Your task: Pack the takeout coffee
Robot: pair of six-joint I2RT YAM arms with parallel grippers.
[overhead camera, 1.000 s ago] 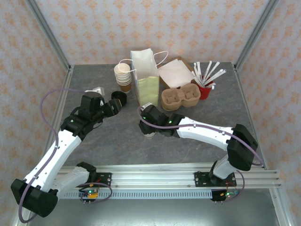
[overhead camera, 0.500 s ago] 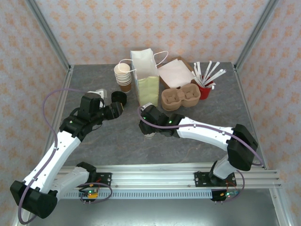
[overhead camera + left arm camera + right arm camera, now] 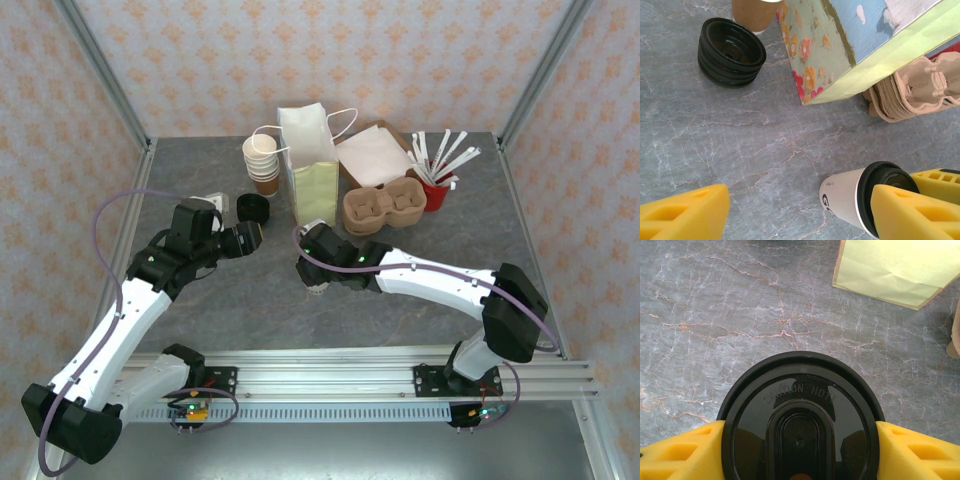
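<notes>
The right tool (image 3: 800, 436) is clamped on the takeout coffee (image 3: 800, 405), one yellow finger (image 3: 682, 452) pressed against each side of its black lid. In the top external view this cup (image 3: 317, 288) sits at the middle of the grey marbled tabletop (image 3: 240, 300), near the front of the upright paper bag (image 3: 312, 165) but apart from it. I cannot tell whether the cup rests on the stone or is just off it.

The left tool (image 3: 800, 202) stands wide and holds nothing. It is well above the tabletop, left of the coffee and near a stack of loose black lids (image 3: 731, 52).

A stack of lidless cream cups (image 3: 262, 160) stands left of the bag. On the bag's right is a brown pulp cup carrier (image 3: 383, 207).
</notes>
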